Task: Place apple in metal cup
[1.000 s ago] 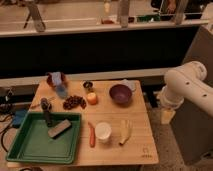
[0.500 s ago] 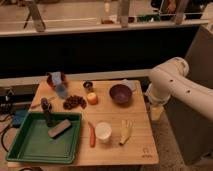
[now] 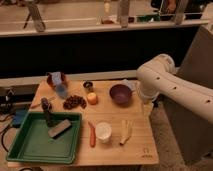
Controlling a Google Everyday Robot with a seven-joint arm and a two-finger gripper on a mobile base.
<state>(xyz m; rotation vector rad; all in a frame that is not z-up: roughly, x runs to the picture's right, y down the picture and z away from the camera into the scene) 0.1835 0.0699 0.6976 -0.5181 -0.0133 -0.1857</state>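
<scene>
The apple (image 3: 92, 98) is sitting on the wooden table (image 3: 140, 150), touching or just short of the metal cup (image 3: 88, 86), which is standing upright directly behind it. Nothing is lying in that cup yet, as far as you can see. Over the last second the arm has been swinging in from the right, so its gripper (image 3: 145, 104) is now hanging at the table's right edge, just beyond the purple bowl (image 3: 121, 94), with its fingers spread wide and holding nothing. You are judging this as the approach only beginning; the apple is waiting well apart from the gripper. You are counting one apple, one metal cup, one white cup (image 3: 103, 132), one purple bowl, one carrot (image 3: 92, 135) and one green tray (image 3: 30, 145).
</scene>
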